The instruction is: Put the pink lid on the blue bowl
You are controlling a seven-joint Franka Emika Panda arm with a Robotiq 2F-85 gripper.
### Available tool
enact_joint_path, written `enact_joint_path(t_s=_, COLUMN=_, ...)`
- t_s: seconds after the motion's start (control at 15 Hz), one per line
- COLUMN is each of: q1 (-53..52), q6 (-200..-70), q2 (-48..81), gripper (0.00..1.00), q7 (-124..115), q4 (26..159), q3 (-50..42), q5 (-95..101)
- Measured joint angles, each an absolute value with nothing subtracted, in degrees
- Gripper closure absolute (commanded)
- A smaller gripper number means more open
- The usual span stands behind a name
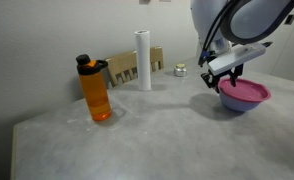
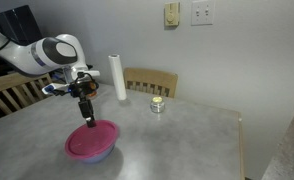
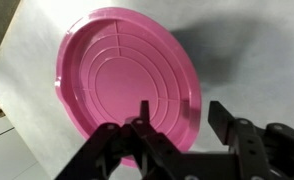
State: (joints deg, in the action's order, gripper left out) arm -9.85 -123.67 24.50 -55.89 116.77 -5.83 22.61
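Grey table (image 1: pixel 157 140), pink lid (image 3: pixel 127 85) atop blue bowl (image 1: pixel 233 105), hand (image 3: pixel 179 118) over its rim, fingers (image 3: pixel 143 128) wide apart, empty.

You count:
- pink lid (image 3: pixel 127 75): one
- blue bowl (image 1: pixel 234 105): one
- orange bottle (image 1: pixel 95 90): one
- white upright roll (image 2: pixel 117 77): one
- small jar (image 2: pixel 158 104): one
- wooden chairs, in exterior view: two, near chair (image 2: pixel 150 80) and far chair (image 2: pixel 12 92)
- table (image 2: pixel 197 135): one
- wall plates: two, beige plate (image 2: pixel 172 13) and white plate (image 2: pixel 203 12)
- robot arm (image 2: pixel 37 52): one
- gripper (image 3: pixel 182 115): one, with two fingers (image 3: pixel 225 120) in your wrist view
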Motion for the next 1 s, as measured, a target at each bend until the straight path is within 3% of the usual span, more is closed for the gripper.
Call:
enact_joint_path(t_s=0.13, q1=-11.0, q6=-123.7, q2=22.5, gripper=0.00, q7=-59.3, q4=118.7, q3=-6.1, q5=26.9)
enact_joint_path(t_s=1.0, q1=-12.6, q6=-121.9, q2=13.3, gripper=0.00, q7=-63.5, q4=124.3, q3=-2.5, q5=33.7)
